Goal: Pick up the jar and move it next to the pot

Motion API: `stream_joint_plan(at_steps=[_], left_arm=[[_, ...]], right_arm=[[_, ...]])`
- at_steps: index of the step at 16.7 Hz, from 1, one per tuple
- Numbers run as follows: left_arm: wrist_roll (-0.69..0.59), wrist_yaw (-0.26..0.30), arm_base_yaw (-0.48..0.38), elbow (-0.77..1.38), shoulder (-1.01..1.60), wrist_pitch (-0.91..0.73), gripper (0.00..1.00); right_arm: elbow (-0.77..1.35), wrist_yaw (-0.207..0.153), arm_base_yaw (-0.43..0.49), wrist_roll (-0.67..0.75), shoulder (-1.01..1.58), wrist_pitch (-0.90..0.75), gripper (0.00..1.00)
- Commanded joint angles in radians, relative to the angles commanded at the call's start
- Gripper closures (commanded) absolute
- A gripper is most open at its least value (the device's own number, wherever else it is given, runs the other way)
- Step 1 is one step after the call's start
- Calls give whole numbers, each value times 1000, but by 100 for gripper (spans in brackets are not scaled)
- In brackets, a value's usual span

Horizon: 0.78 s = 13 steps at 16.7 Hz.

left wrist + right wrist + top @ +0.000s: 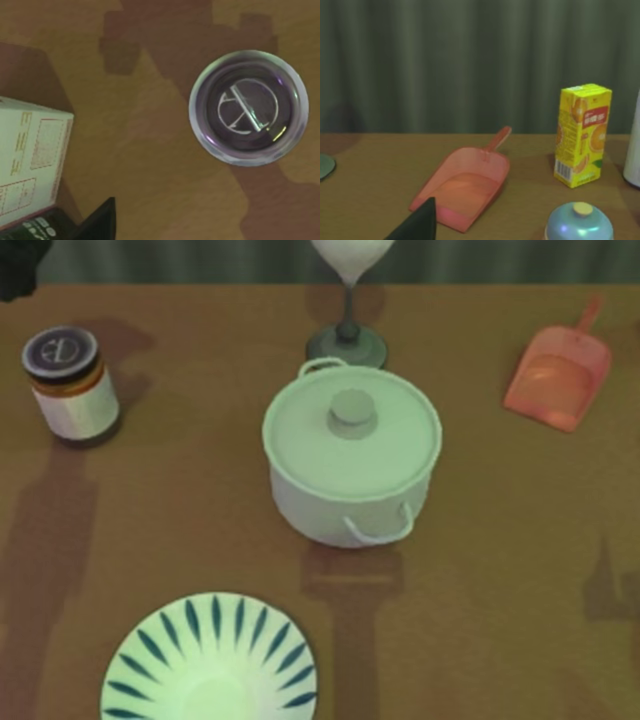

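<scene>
Centre the left end effector, opening not visible, over the small dark-lidded glass jar [70,385] well left of the large white lidded pot [351,453], then descend straight.

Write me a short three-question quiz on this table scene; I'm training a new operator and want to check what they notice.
1. True or false: the jar touches the pot.
2. Which lies on the table's right side? A) striped plate B) orange scoop C) jar
3. Fill in: the pot's lid is ___ the pot.

Key: 1 false, they stand apart; 2 B; 3 on.
</scene>
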Motion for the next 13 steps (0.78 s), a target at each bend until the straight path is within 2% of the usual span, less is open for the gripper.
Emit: stream_joint_plan(at_steps=[7, 13], left_arm=[[135, 18, -3, 487, 499, -290, 0], [172, 23, -5, 619, 637, -370, 0]], right_arm=[[0, 0, 0, 0, 0, 0, 0], [0, 0, 0, 0, 0, 0, 0]])
